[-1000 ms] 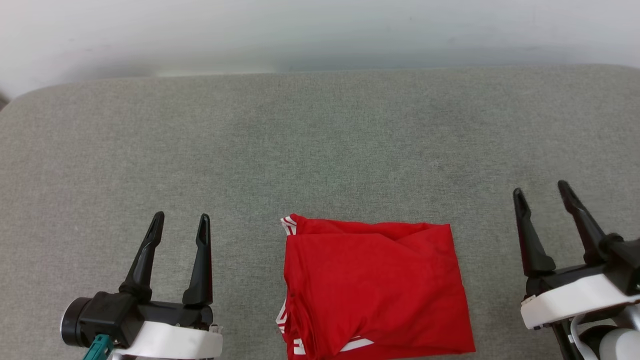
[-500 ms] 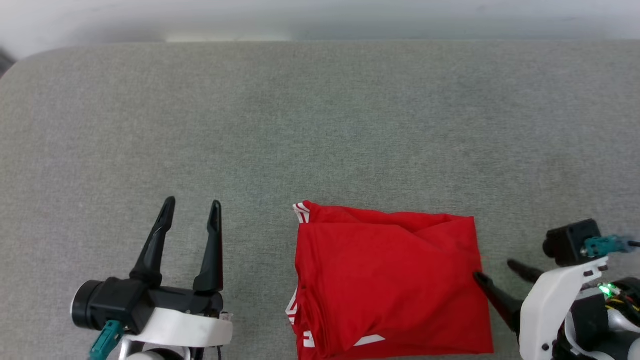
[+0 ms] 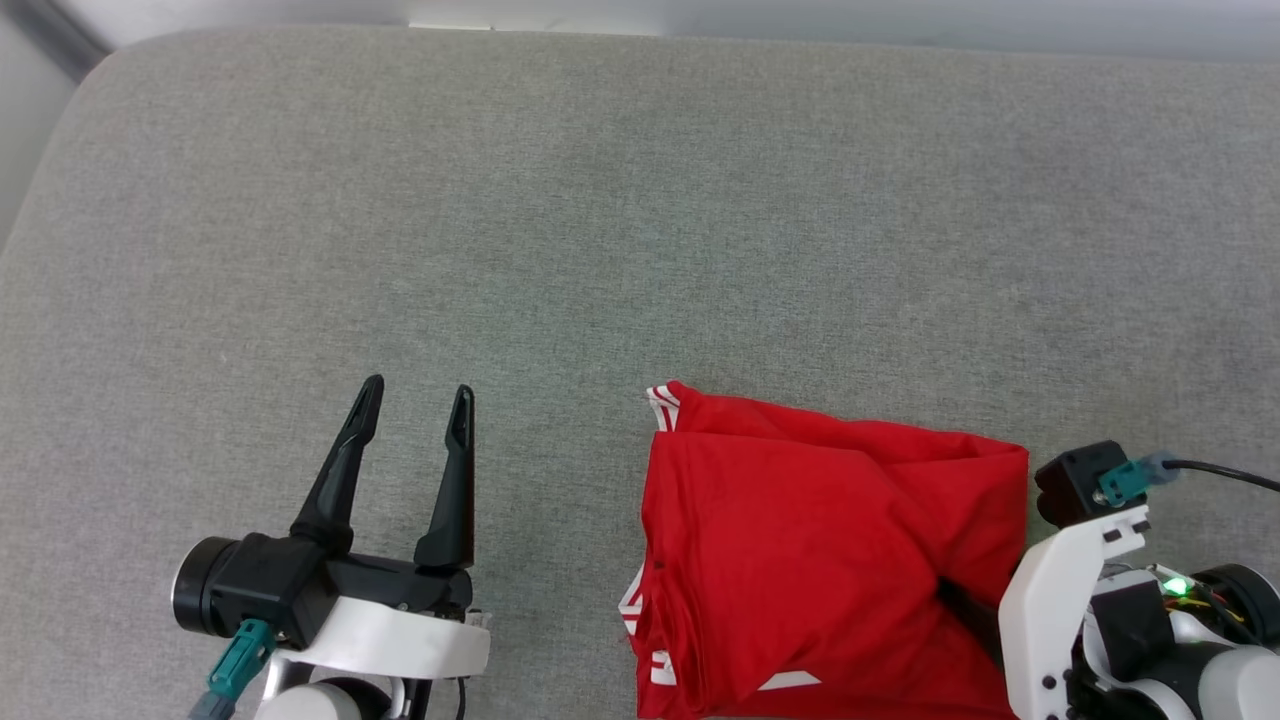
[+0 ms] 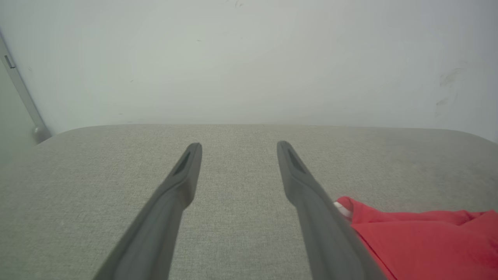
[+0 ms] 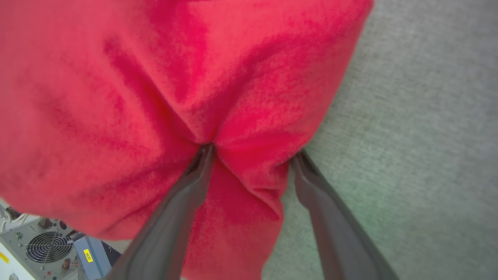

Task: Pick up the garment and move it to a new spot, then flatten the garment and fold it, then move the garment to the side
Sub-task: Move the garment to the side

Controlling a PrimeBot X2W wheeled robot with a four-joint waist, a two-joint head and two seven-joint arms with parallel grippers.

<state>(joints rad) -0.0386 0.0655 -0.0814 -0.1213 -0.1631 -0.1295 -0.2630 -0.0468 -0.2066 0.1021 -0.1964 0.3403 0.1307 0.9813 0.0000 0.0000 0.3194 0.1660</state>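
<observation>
Red jersey point(image 3: 830, 560) folded into a rough rectangle, flat on the grey upholstered surface point(image 3: 600, 200), at the near edge of the head view and right of its middle. Red-white striped trim point(image 3: 662, 405) at the far left corner of the fold; small white patches point(image 3: 657, 668) along the near left edge. A diagonal crease point(image 3: 900, 470) across the top layer, near the far edge.

Left gripper point(image 3: 418, 390) to the left of the jersey, apart from it, above bare surface. Fingers point(image 3: 340, 470) spread, pointing away from the robot, nothing between them. In the left wrist view, grey cloth under those two fingers, a pale wall point(image 4: 249, 58) beyond, the jersey's striped corner just past the right-hand finger.

Right gripper point(image 5: 253, 152) at the jersey's right edge, tilted down into it. Jaws released, standing wide, not clenched. In the right wrist view, one fingertip point(image 5: 204, 155) pressed into a crease on top of the red fabric, the other at the boundary of red and grey; a bulge of cloth between the two. Fabric caught or merely pushed: cannot tell. At that view's lower left corner, a grey box point(image 5: 15, 241) with a round fan grille point(image 5: 48, 247) and a yellow label point(image 5: 88, 255).
</observation>
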